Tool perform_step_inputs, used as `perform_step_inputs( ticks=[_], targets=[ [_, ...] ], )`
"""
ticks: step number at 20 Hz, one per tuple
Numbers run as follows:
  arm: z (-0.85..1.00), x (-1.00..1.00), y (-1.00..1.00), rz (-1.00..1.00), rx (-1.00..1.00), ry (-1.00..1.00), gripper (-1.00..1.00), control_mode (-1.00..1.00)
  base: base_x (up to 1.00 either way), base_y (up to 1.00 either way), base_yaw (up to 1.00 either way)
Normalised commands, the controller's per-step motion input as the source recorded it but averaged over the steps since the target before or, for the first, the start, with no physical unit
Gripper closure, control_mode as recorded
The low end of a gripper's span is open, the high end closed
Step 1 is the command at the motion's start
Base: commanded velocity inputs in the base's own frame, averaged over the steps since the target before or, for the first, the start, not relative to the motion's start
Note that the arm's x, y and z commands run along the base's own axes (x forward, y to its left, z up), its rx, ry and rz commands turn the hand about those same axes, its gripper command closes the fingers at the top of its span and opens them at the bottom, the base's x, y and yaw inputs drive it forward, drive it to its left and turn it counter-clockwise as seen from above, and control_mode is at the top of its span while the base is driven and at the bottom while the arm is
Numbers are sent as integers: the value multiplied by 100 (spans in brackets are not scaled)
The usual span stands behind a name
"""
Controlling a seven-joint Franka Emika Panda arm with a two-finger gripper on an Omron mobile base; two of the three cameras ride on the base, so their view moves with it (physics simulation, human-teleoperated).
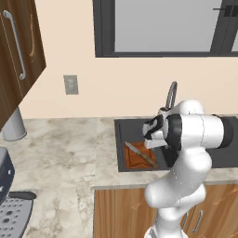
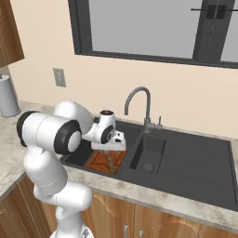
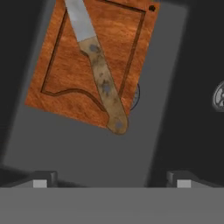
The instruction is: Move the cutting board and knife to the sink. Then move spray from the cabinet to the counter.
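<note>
The reddish-brown cutting board point(image 3: 65, 65) lies flat in the left basin of the dark grey sink point(image 2: 186, 158). The knife point(image 3: 103, 81) rests on it, wooden handle toward me and overhanging the board's edge. My gripper point(image 3: 111, 181) hovers above them, open, nothing between its fingertips point(image 3: 41, 180). In the base views the gripper point(image 2: 109, 149) hangs over the board point(image 2: 100, 160) point(image 1: 135, 160) and knife point(image 1: 139, 153). The wooden cabinet point(image 1: 18, 46) with its silver bar handle is at the upper left. The spray is out of view. The marbled counter point(image 1: 60, 148) stretches left of the sink point(image 1: 122, 139).
A silver gooseneck faucet point(image 2: 139, 100) stands behind the basins. The right basin has a round drain point(image 2: 148, 167). A grey cylinder point(image 1: 14, 125) stands on the counter under the cabinet. A dark appliance point(image 1: 9, 200) sits at the lower left. A wall outlet point(image 1: 70, 84) is above the counter.
</note>
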Motion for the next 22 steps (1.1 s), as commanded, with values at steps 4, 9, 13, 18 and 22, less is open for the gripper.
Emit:
perform_step_inputs(
  ticks=[4,9,13,18,22],
  targets=[
    [48,-40,3,-9,0,-29,-100,-100,0,0,0],
    [43,-40,1,-6,-1,-6,-100,-100,0,0,0],
    [39,-39,2,-4,-2,0,-100,-100,0,0,0],
    [42,-37,0,-1,-6,5,-100,-100,0,0,0],
    [45,-42,0,0,-4,8,-100,-100,0,0,0]
  ],
)
